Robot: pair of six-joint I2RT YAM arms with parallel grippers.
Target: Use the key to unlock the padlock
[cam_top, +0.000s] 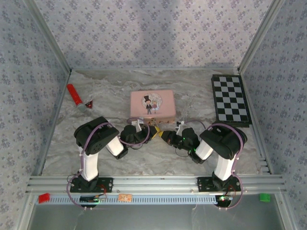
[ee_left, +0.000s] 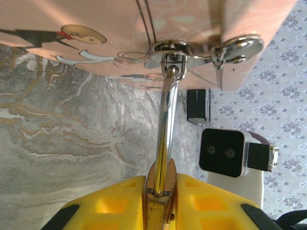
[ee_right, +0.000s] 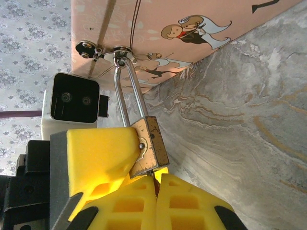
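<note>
Close in at the left wrist, the left gripper (ee_left: 160, 191) has its yellow ribbed pads pressed against both flat sides of the padlock (ee_left: 163, 143). The jaws are closed down to the width of the brass body. A polished chrome shackle runs up to the shiny clasp (ee_left: 168, 52) on the pink tin (ee_left: 120, 28), above the veined marble table (ee_left: 62, 134). I'd judge the lock light, rigid and slick, and free to swing on that ring, so the flat brass faces are the place to steady it.

Over at the right wrist, the right gripper (ee_right: 156, 184) has its jaws fully together just under the scuffed brass block. A thin dark sliver, the key (ee_right: 154, 173) as far as I can tell, is pinched in the seam and points into the lock's base. So thin a key could easily twist in soft pads.

From above, both grippers meet at the tin's near edge; lock and key are too small to make out.
</note>
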